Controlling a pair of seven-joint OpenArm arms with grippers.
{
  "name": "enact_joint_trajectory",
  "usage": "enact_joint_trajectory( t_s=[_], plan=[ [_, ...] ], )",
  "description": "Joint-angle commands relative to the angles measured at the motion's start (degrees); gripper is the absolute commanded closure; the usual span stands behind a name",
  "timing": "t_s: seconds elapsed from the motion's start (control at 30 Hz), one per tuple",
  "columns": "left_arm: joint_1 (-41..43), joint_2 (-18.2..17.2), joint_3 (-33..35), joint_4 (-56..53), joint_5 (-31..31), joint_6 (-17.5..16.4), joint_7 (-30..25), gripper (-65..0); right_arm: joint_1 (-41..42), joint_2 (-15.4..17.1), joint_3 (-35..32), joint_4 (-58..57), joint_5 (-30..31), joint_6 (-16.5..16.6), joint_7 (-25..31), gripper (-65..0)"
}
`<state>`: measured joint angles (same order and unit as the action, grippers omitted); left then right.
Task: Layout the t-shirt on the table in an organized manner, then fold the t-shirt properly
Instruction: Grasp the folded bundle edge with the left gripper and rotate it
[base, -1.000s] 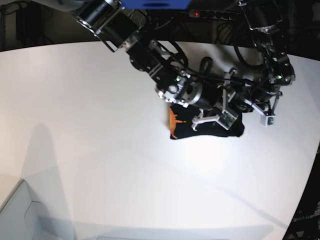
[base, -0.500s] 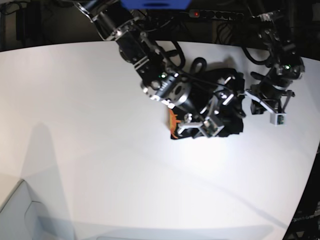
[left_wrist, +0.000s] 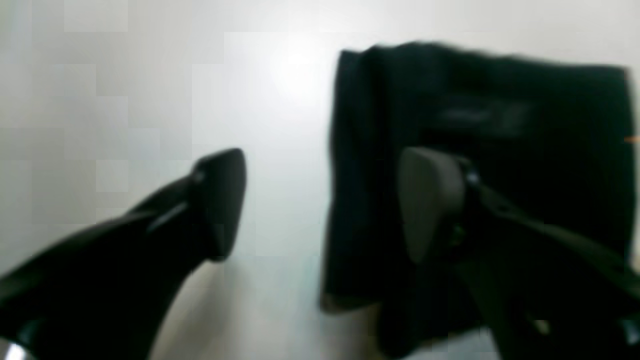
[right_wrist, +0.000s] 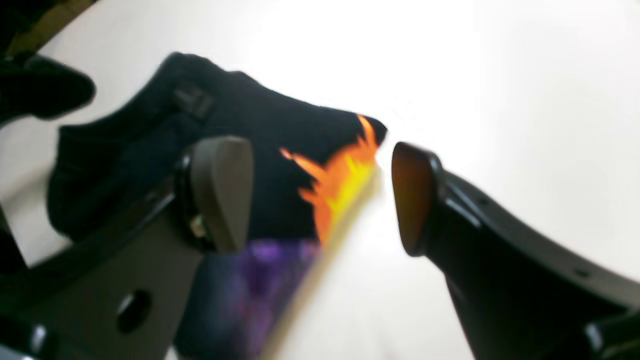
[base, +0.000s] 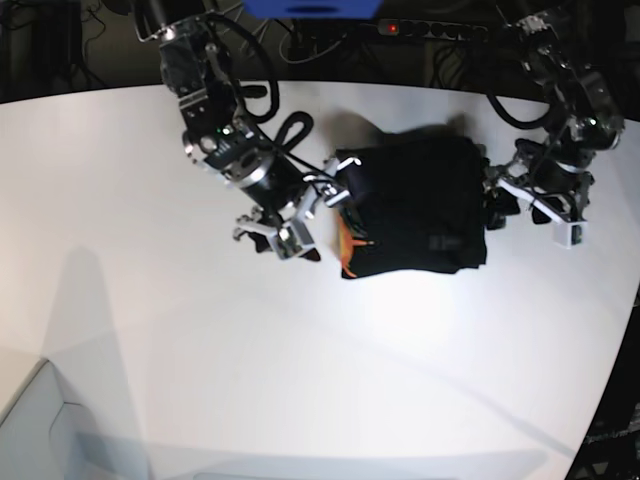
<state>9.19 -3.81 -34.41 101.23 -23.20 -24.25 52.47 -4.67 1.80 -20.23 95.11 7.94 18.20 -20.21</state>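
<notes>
Both wrist views blurred; left pincer (left_wrist: 320, 205), right pincer (right_wrist: 320, 195) gape, gripping nothing; t-shirt (base: 415, 205) folded.

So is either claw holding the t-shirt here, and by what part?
Nothing is held: left claw and right claw are open, off the folded t-shirt.

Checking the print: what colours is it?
Orange, yellow and purple print on the black t-shirt; right wrist view.

The t-shirt (base: 415, 205) is plain black, with a flame-like orange print shading to yellow at one edge and a blurred purple patch beside it. The desk (base: 150, 300) is smooth white with a bright glare. The left claw (left_wrist: 320, 200) and right claw (right_wrist: 320, 197) are black, with dull grey-brown pads.
</notes>
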Motion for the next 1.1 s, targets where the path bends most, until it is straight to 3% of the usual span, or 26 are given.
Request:
enact_joint_trajectory(
  t_s=[0.0,0.2,0.4,0.9,0.97,1.07],
  plan=[
    [-0.53,-0.54,-0.18,0.09,-1.9,-0.23,-0.91,-51.6,-0.12,0.17,0.93,1.72,0.8,0.49,1.61,-44.1],
    [-0.97,-0.1,0.88,-3.69,-7.44,-0.15,-0.82,-61.7,-3.99,0.79,4.54,3.13,0.8,0.49,1.61,-44.1],
    [-1.5,-0.27,5.53,-10.2,-8.14,-0.15,-1.52,-62.0,-5.49,1.49,4.8,3.13,0.8,0.49,1.61,-44.1],
    [-6.07,-0.1,5.53,-22.77,-8.14,-0.15,-1.61,-61.4,-5.58,2.72,4.8,3.13,0.8,0.49,1.61,-44.0],
    [-7.04,-0.1,5.71,-23.38,-8.14,-0.15,-1.61,-56.7,-6.01,2.72,4.8,3.13,0.8,0.49,1.61,-44.0],
    [-8.71,-0.1,5.71,-25.58,-8.05,-0.15,-1.61,-36.8,-6.1,2.9,4.98,3.22,0.8,0.49,1.61,-44.0]
  ],
)
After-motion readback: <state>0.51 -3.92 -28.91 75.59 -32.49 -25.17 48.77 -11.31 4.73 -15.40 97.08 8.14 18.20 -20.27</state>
